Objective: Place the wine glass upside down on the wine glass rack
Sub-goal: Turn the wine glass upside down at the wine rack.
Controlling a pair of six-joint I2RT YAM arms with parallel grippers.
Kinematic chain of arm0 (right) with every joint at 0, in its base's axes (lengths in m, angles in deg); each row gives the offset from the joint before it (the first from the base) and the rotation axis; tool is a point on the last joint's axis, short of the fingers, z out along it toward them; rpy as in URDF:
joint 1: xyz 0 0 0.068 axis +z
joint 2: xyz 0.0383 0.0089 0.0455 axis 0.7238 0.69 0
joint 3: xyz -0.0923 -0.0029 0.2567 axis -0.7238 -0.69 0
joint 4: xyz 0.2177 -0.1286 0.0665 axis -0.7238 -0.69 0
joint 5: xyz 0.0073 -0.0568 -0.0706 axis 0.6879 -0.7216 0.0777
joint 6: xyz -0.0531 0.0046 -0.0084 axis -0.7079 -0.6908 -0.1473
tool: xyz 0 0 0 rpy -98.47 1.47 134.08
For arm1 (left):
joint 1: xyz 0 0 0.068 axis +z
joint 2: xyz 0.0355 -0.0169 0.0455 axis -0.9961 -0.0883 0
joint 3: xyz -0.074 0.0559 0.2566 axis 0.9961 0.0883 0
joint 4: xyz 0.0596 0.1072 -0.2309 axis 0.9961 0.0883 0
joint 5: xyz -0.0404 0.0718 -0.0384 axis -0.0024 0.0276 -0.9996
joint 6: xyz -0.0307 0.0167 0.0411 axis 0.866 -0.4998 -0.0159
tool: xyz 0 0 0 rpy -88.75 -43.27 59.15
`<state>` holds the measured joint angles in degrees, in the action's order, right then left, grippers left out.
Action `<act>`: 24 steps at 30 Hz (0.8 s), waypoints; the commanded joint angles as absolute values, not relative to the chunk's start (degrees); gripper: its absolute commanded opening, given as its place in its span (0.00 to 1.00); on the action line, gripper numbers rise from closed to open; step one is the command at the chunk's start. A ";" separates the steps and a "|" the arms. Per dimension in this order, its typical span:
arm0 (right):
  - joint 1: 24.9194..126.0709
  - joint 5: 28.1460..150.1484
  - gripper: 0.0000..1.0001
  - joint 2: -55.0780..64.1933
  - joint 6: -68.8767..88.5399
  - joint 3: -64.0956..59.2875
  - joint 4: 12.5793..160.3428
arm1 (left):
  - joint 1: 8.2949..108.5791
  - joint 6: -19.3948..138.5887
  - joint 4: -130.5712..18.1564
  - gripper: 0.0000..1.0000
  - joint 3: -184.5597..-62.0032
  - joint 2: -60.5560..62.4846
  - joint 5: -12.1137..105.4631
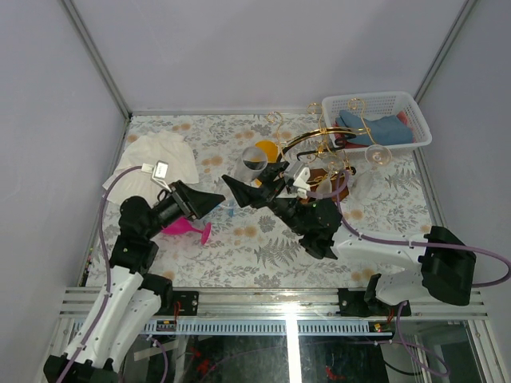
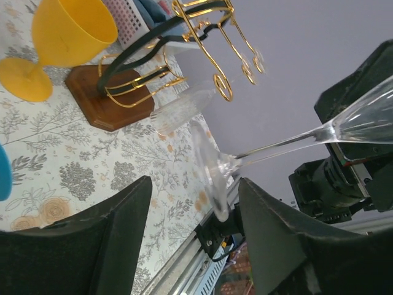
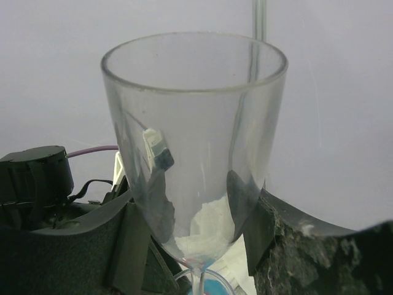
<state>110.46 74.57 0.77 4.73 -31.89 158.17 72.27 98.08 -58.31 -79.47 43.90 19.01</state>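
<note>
Clear wine glass, clamped in right gripper, juts toward spread-fingered left gripper; little gap between.
Yellow plastic goblet stands just left of gold-wire rack with black arched bar and brown wooden base.
White plastic basket crowds rack's far right.
Open passage over front-centre floral table.

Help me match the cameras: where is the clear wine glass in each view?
Top external: clear wine glass at centre, left of the wine glass rack.
Left wrist: foot and stem right of centre, bowl at right edge.
Right wrist: bowl fills the middle.
Landmark: the rack, in top and left wrist only.
</note>
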 commanded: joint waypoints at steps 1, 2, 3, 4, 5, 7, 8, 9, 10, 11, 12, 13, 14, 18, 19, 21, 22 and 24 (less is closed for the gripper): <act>110.84 75.18 0.25 0.98 6.38 -28.92 164.35 | 68.00 98.63 -63.98 0.54 -79.25 42.56 21.20; 110.81 75.22 0.25 1.07 6.77 -29.12 164.66 | 66.78 98.50 -64.26 0.49 -79.24 42.13 22.15; 110.79 75.26 0.25 1.08 7.10 -29.35 164.79 | 65.82 98.40 -64.52 0.44 -79.30 41.69 23.02; 110.84 75.30 0.25 1.02 7.36 -29.57 164.76 | 64.86 98.32 -64.76 0.36 -79.37 41.32 23.91; 110.85 75.27 0.25 0.96 7.46 -29.91 164.76 | 64.21 98.17 -64.82 0.30 -79.43 40.92 24.77; 110.86 75.00 0.25 0.84 7.46 -30.53 164.80 | 63.25 97.86 -64.83 0.19 -79.37 40.42 26.38; 110.84 74.67 0.25 0.70 7.37 -30.91 164.90 | 63.03 97.85 -64.83 0.14 -79.33 40.26 26.78; 110.80 74.39 0.25 0.59 7.29 -31.33 164.97 | 62.92 97.79 -64.73 0.08 -79.35 40.09 27.30; 110.80 74.01 0.25 0.44 7.20 -31.75 165.05 | 62.93 97.60 -64.46 0.04 -79.40 40.02 27.67; 110.85 73.74 0.26 0.25 7.02 -32.11 165.09 | 62.88 97.33 -64.09 0.01 -79.52 39.99 28.03; 110.81 73.55 0.26 0.02 6.82 -32.41 165.06 | 62.88 96.95 -63.35 0.00 -79.71 39.98 28.49; 110.87 73.37 0.26 -0.21 6.66 -32.66 164.91 | 62.85 96.51 -62.61 0.00 -80.01 40.10 28.87; 110.83 73.37 0.27 -0.50 6.44 -32.83 164.54 | 62.87 96.01 -61.81 0.00 -80.29 40.20 29.30; 110.85 72.30 0.44 -2.46 5.23 -33.11 160.94 | 62.82 93.08 -57.55 0.00 -82.00 40.49 31.06; 110.83 71.82 0.51 -3.16 4.78 -33.25 159.64 | 62.87 92.38 -56.55 0.00 -82.54 40.55 31.33; 110.80 71.01 0.69 -4.84 4.14 -33.74 156.49 | 62.83 91.02 -54.89 0.00 -83.55 40.36 31.67; 110.79 70.56 0.74 -5.88 3.89 -34.13 153.99 | 62.83 90.37 -54.15 0.00 -84.02 40.23 31.77; 110.80 69.56 0.84 -7.98 3.52 -35.00 150.42 | 62.87 89.08 -52.81 0.00 -85.25 39.87 31.82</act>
<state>110.16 72.07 -2.90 5.30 -34.73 154.28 63.16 95.06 -57.55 -82.42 40.54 29.77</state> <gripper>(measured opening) 0.770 0.044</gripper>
